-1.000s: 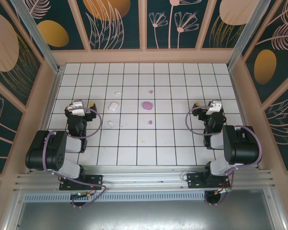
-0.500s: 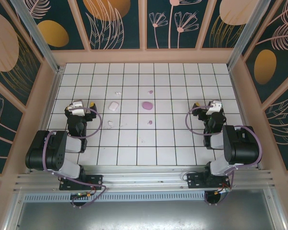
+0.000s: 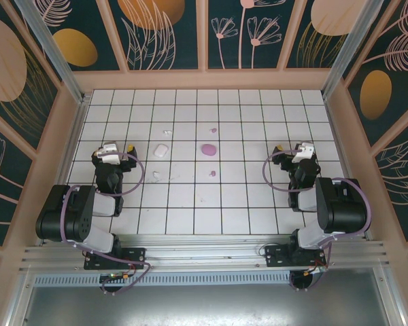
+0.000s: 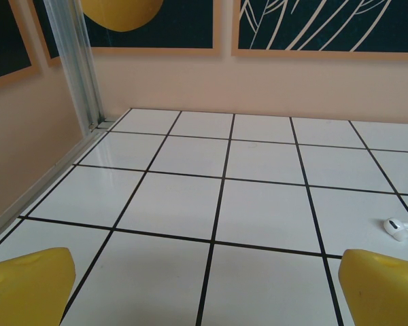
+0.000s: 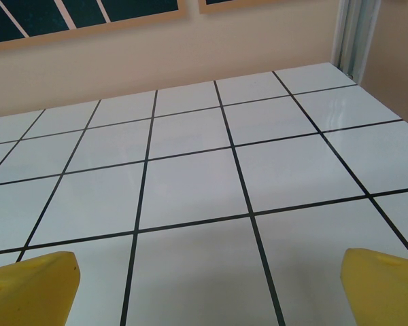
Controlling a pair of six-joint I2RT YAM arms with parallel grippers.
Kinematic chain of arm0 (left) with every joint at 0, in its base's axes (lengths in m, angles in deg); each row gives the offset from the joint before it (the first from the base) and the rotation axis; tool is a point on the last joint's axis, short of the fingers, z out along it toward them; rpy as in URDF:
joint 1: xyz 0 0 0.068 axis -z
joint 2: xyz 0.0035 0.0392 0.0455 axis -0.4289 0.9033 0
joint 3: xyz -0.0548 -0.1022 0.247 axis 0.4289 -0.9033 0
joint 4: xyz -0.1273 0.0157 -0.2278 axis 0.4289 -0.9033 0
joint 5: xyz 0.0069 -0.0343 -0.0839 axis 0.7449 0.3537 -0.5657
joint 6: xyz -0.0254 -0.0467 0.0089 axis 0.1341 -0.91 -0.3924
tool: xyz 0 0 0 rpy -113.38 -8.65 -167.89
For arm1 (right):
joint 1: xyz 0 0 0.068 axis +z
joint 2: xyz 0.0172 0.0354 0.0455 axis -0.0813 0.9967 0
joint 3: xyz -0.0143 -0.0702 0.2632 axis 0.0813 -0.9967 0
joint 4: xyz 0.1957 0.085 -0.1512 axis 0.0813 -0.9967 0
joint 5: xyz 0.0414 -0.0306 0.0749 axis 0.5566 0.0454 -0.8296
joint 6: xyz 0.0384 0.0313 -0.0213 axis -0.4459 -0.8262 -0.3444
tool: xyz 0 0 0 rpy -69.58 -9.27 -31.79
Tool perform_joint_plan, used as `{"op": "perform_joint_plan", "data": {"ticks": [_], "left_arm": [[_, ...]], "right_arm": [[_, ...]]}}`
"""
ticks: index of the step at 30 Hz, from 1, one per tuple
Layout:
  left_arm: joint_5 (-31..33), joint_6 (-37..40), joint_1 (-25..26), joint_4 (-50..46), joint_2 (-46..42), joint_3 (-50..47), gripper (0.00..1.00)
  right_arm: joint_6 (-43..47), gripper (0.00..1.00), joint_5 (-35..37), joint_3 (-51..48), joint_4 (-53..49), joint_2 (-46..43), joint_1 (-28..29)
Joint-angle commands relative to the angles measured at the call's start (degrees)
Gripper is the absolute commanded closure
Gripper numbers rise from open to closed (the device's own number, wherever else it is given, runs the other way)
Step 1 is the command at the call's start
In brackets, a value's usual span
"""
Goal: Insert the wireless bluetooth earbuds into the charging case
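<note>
Four earbuds (image 3: 157, 175) lie loose near the white case (image 3: 161, 150), with the left gripper (image 3: 115, 147) and right gripper (image 3: 292, 147) gaping empty on either side of it, so pickup looks unstarted and next calls for a fine pinch on one bud.

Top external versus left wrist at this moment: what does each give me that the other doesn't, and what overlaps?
Top external adds the white case, the lilac case, the far lilac earbud, the near lilac earbud, the near white earbud and the right gripper. Left wrist adds a close look at the yellow fingertips, wide apart with nothing between them. Shared: the tiled floor, the left gripper, and one white earbud, probably the far one.
</note>
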Motion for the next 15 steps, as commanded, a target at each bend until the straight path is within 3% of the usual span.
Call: {"op": "perform_joint_plan", "data": {"ticks": [1, 6, 10, 15], "left_arm": [[-0.84, -0.87, -0.42, 0.69, 0.15, 0.80, 0.01], [2.22, -1.97, -0.36, -2.90, -3.14, 1.61, 0.01], [10.23, -8.15, -0.35, -21.71, -9.64, 7.49, 0.01], [7.26, -14.48, -0.26, -42.07, -13.60, 15.29, 0.02]], "right_arm": [[0.86, 0.01, -1.02, 0.45, 2.38, 0.23, 0.21], [1.58, 0.01, -1.23, 3.42, -6.62, -4.49, 0.77], [-1.60, 0.01, -0.97, 9.57, -22.94, -12.11, 1.01], [-10.12, 0.01, 0.16, 15.24, -37.25, -18.93, 3.05]]}}
